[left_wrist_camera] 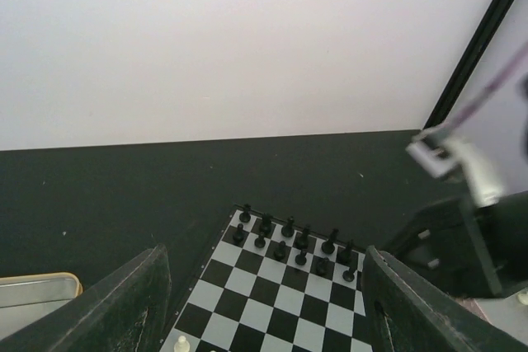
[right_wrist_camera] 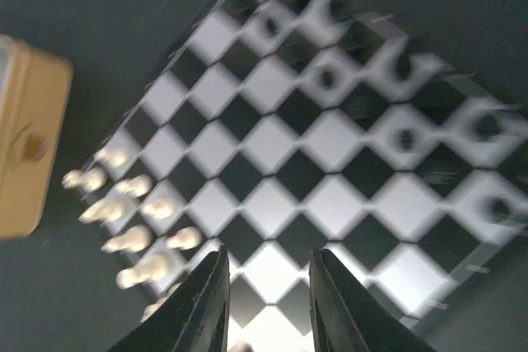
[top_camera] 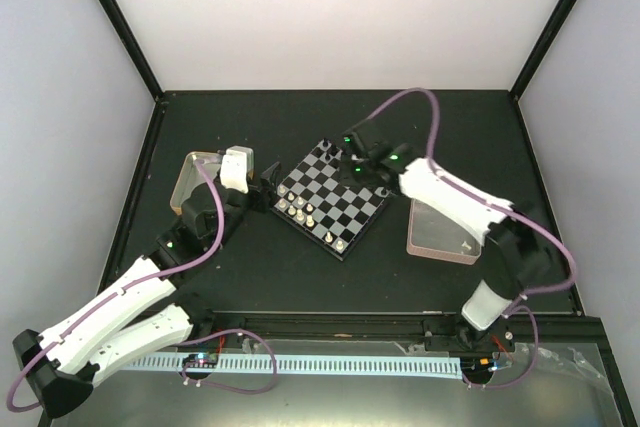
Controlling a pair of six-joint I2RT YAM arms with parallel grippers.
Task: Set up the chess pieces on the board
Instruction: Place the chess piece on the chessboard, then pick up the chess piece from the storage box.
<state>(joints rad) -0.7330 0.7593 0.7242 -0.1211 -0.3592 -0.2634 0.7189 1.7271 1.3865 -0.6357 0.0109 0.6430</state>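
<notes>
From above, the board (top_camera: 340, 199) lies on the desk (top_camera: 250, 272), with white pieces (top_camera: 300, 211) along its near-left rows. Left wrist: the left claw (left_wrist_camera: 268, 311) is wide and empty, facing black pieces (left_wrist_camera: 289, 241) on the board's far rows. Right wrist: the right claw (right_wrist_camera: 266, 302) is narrow and empty over the board, with white pieces on its edge rows nearby. They look light and tippy, so I'd pinch one by the head.

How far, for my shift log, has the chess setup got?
Done: black pieces stand in two rows along one edge of the board, and several cream pieces stand at the opposite edge. In hand: nothing; the right claw hovers open above the board, the left claw open by its corner. Left: the cream side looks only partly filled; exact counts are too small to tell.
</notes>
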